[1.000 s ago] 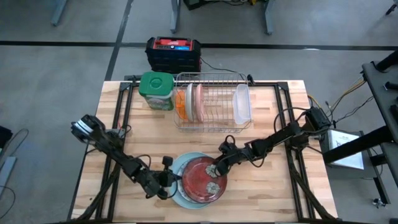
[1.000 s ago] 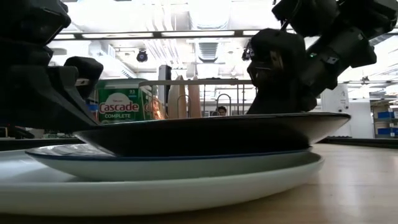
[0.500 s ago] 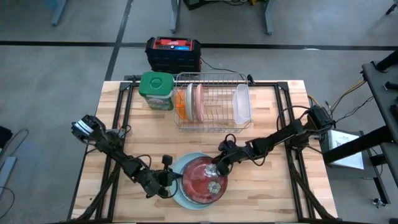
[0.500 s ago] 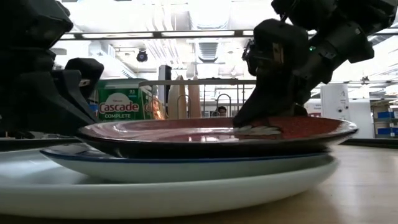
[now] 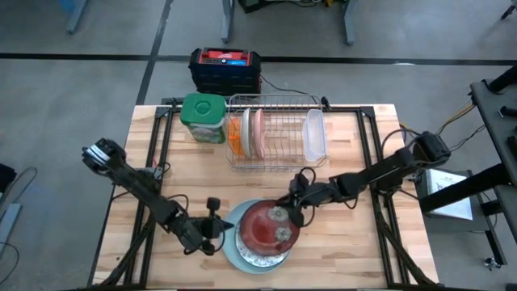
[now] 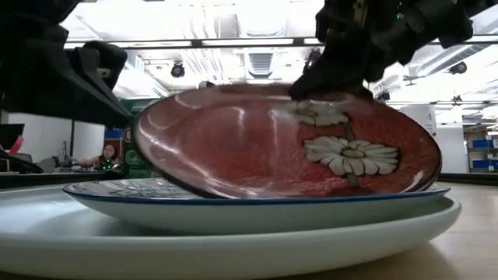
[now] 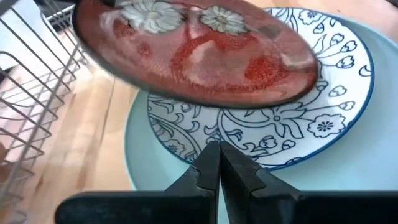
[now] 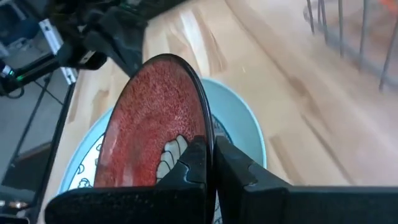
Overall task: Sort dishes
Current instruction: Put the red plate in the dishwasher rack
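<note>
A dark red plate (image 5: 265, 230) with white daisies stands tilted on a white plate with a blue pattern (image 7: 323, 118), which lies on a larger light blue plate (image 5: 229, 250) at the table's near middle. My right gripper (image 8: 208, 144) is shut on the red plate's raised rim. At the stack's left side my left gripper (image 7: 219, 149) is shut, its tips over the patterned plate's edge; whether they touch it, I cannot tell. A white plate (image 5: 235, 133) and a pink plate (image 5: 257, 133) stand on edge in the wire rack (image 5: 275, 153). My right gripper pinches the red plate's rim (image 8: 204, 124) between its two fingers, on the side toward the table's far edge. The fingers come slanting down from the right. That rim is lifted and the plate tilts steeply, with its opposite low edge (image 6: 226, 193) at the patterned plate.
The rack stands at the far middle with a clear tub (image 5: 314, 133) in its right end. A green-lidded jar (image 5: 203, 118) stands left of it. A black and red box (image 5: 225, 69) sits beyond the far edge. Bare wood lies right and left of the stack.
My right gripper has taken hold of the red plate's far rim, then risen and rolled. The plate has tipped from lying flat to a steep tilt, with its far rim up and its near edge low, at the patterned plate. My left gripper has risen a little.
</note>
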You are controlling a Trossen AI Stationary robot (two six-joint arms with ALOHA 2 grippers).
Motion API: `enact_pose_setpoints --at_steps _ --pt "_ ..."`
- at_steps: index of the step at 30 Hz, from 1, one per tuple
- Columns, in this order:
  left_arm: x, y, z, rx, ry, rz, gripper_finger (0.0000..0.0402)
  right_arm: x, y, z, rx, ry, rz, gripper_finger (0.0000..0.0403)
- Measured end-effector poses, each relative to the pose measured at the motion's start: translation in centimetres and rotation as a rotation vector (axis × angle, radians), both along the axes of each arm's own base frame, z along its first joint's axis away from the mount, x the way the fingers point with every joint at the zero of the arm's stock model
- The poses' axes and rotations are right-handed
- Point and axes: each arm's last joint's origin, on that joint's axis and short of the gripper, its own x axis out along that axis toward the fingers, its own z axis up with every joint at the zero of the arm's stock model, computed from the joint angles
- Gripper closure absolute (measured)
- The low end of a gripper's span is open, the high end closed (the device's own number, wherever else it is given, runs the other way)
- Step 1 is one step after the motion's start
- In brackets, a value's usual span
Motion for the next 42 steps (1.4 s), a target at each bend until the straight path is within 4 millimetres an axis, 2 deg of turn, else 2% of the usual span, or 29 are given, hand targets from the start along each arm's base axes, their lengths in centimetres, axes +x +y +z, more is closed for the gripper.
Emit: enact_pose_setpoints --at_steps 9,18,22,27,34,42 --pt "-0.8 0.4 3.3 0.020 -0.081 -0.058 0.0401 -0.7 -0.2 3.1 -0.232 -0.115 0.144 0.0402" --pt "-1.8 1.2 6.9 0.039 -0.193 -0.105 0.0401 -2.0 -0.7 7.3 -0.308 -0.259 0.193 0.0402" --pt "-2.1 1.5 7.7 0.043 -0.220 -0.116 0.0401 -2.5 -0.8 8.8 -0.351 -0.311 0.208 0.0402" --pt "-2.4 1.7 8.4 0.056 -0.240 -0.127 0.0401 -3.1 -1.3 11.7 -0.453 -0.352 0.243 0.0402" --pt "-2.5 1.8 8.6 0.080 -0.250 -0.140 0.0401 -3.2 -3.9 17.3 -0.556 -0.297 0.269 0.0402" --pt "-2.9 1.2 8.7 0.043 -0.253 -0.155 0.0401 -3.8 -8.5 23.0 -0.716 -0.317 0.387 0.0402"
